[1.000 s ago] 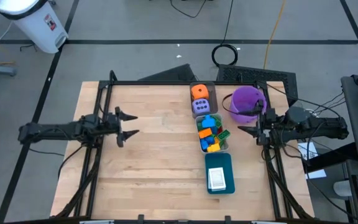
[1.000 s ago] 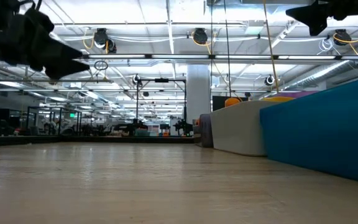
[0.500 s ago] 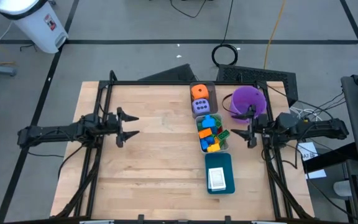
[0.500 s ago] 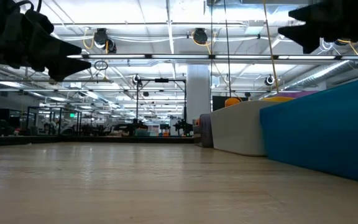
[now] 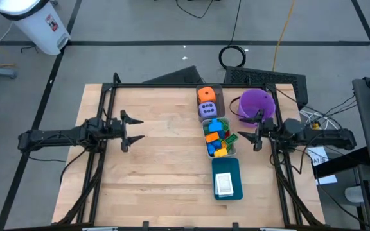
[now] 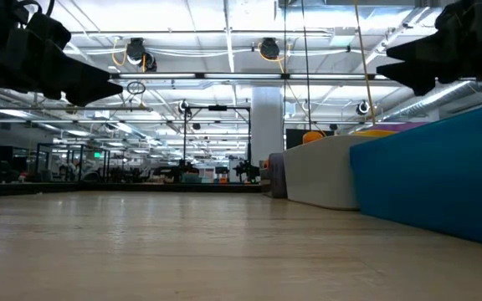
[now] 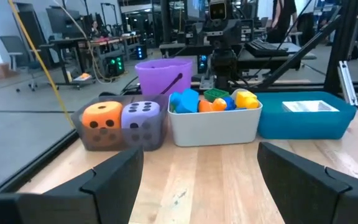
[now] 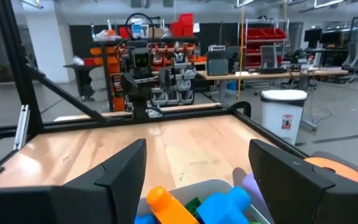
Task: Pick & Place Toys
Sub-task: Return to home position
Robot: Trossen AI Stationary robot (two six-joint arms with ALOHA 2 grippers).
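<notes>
Sorting apparently done, dice (image 5: 205, 95) in the dark bin (image 5: 221, 93), blocks (image 5: 218, 137) in the gray bin (image 7: 213, 127) and cards (image 5: 224, 185) in the teal tray (image 7: 303, 124) line the table (image 5: 166, 167)'s right side, while the left gripper (image 5: 137, 129) and right gripper (image 5: 249, 138) hover empty, jaws wide, near opposite edges, seemingly parking.

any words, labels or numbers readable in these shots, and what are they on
No text can be read in any view.
Label on the white floor bin beyond the table: too small to read.
White card in the teal tray: print too small to read.
Orange dotted dice and lavender dotted dice: dots only, no numerals.
</notes>
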